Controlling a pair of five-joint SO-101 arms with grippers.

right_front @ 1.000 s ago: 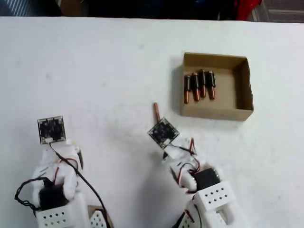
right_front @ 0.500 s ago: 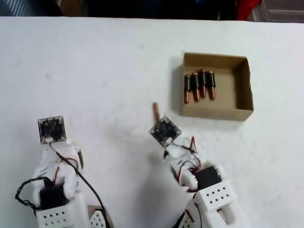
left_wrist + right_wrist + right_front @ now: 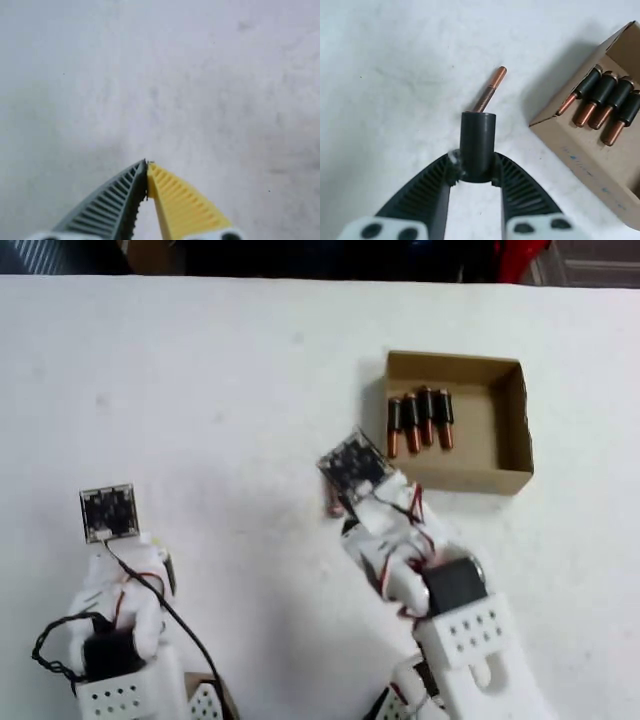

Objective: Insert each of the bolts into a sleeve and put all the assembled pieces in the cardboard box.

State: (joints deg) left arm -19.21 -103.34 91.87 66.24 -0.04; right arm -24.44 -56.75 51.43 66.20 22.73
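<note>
My right gripper [image 3: 476, 162] is shut on a black sleeve [image 3: 477, 142] that points away from the wrist. A copper bolt [image 3: 490, 89] lies on the white table just beyond the sleeve, its near end hidden behind the sleeve's mouth; I cannot tell whether it has entered. The cardboard box [image 3: 585, 150] stands beside it with several assembled pieces [image 3: 602, 100] inside. In the high view the right arm's wrist board [image 3: 355, 462] sits close to the box [image 3: 455, 478] and its assembled pieces [image 3: 420, 420]. My left gripper [image 3: 146, 167] is shut on nothing over bare table.
The left arm [image 3: 110, 580] rests near the table's front left, far from the box. The white table [image 3: 200, 390] stretches wide behind and between the arms. The table's back edge borders a dark area.
The right arm has moved forward with the sleeve, toward the bolt and the box, so its wrist board now covers the spot where the bolt lay. The left arm has not moved.
</note>
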